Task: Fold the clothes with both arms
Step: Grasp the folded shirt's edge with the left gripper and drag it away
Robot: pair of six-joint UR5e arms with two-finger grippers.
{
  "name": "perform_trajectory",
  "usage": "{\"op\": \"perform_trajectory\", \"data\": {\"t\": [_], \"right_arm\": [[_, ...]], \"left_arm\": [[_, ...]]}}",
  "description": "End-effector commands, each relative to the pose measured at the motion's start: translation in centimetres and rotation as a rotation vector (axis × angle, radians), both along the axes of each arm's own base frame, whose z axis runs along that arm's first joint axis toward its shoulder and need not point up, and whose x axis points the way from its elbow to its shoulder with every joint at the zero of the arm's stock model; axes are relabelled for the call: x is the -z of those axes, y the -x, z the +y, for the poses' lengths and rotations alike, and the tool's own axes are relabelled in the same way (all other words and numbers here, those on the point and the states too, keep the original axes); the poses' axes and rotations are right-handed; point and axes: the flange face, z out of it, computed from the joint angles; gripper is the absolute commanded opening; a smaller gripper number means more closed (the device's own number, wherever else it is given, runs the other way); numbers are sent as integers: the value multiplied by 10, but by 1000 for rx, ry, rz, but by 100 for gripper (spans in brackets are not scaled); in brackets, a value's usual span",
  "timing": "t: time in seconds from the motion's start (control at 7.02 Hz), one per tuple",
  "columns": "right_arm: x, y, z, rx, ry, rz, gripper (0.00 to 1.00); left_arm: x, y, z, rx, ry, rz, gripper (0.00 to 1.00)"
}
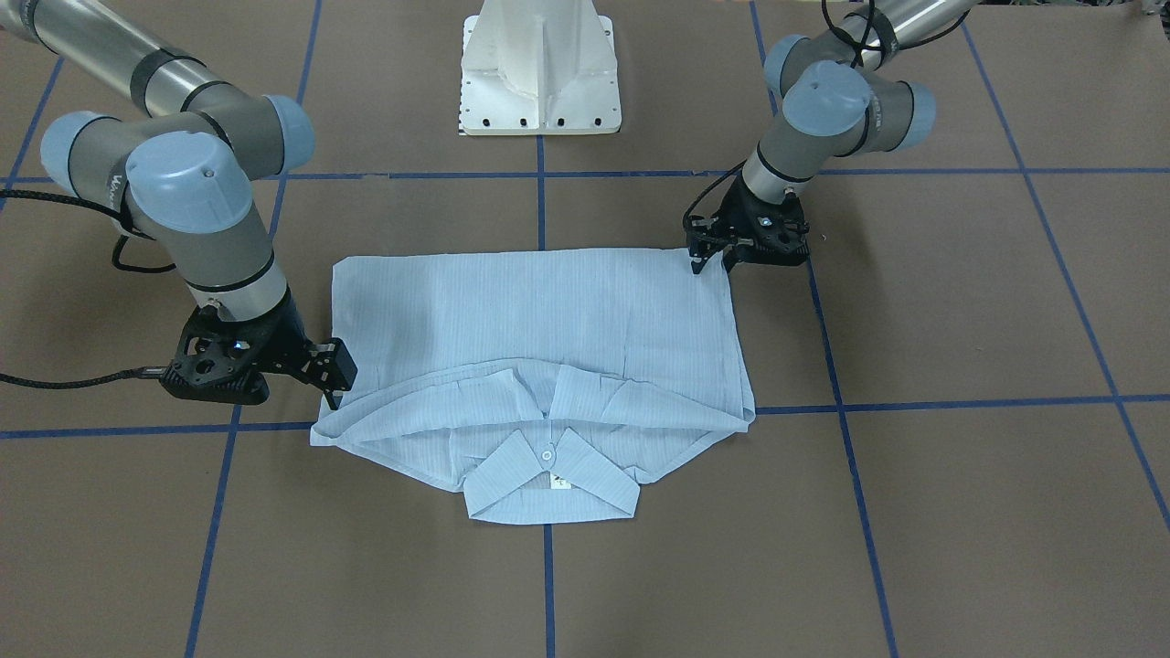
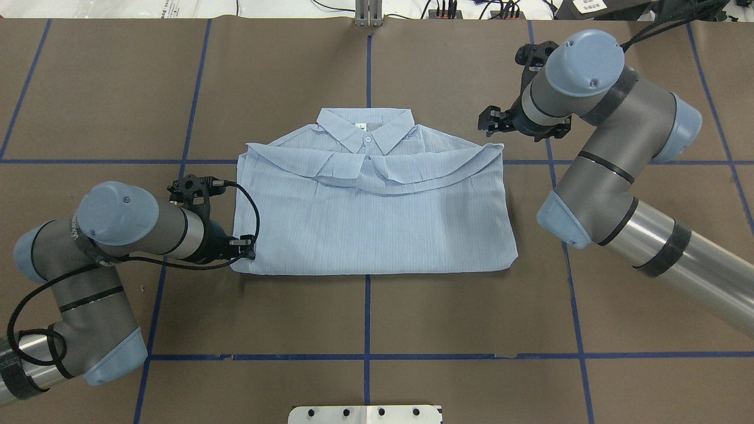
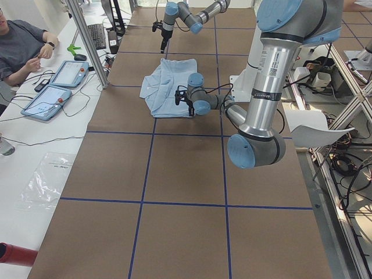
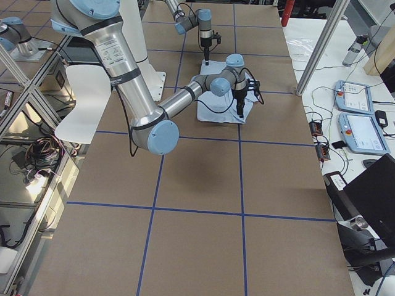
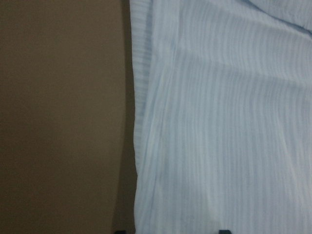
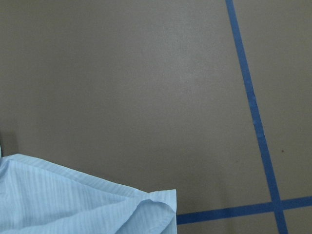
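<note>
At the centre of the desk (image 2: 412,318) lies the folded striped shirt (image 2: 371,218), thin and limp; pinch its corners through all layers. The left end effector (image 1: 706,262) is spread at the near-left corner; the right end effector (image 2: 492,121) hovers off the far-right shoulder, its jaw state unclear

The table (image 1: 960,302) is covered in flat brown sheeting, marked into big squares by blue tape lines (image 1: 541,210). A white pedestal base (image 1: 539,68) is bolted at its far middle edge. In the exterior left view, a seated person (image 3: 17,43) in a grey top is at a white side table with two tablet-like pendants (image 3: 68,74), a black keyboard (image 3: 96,36) and a clear plastic bag (image 3: 43,180). A white chair (image 3: 317,131) stands behind the frame posts.
</note>
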Motion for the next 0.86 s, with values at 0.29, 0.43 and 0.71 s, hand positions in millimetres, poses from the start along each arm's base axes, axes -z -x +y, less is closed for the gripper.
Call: {"op": "perform_trajectory", "data": {"t": [0.29, 0.43, 0.71], "right_arm": [[0, 4, 2, 4, 1, 1, 100], [-1, 7, 4, 8, 1, 2, 100], [4, 12, 8, 6, 4, -9, 100]], "left_arm": [[-8, 37, 31, -19, 3, -9, 0], [-27, 67, 26, -27, -49, -48, 0], [-73, 131, -43, 15, -171, -170, 0]]}}
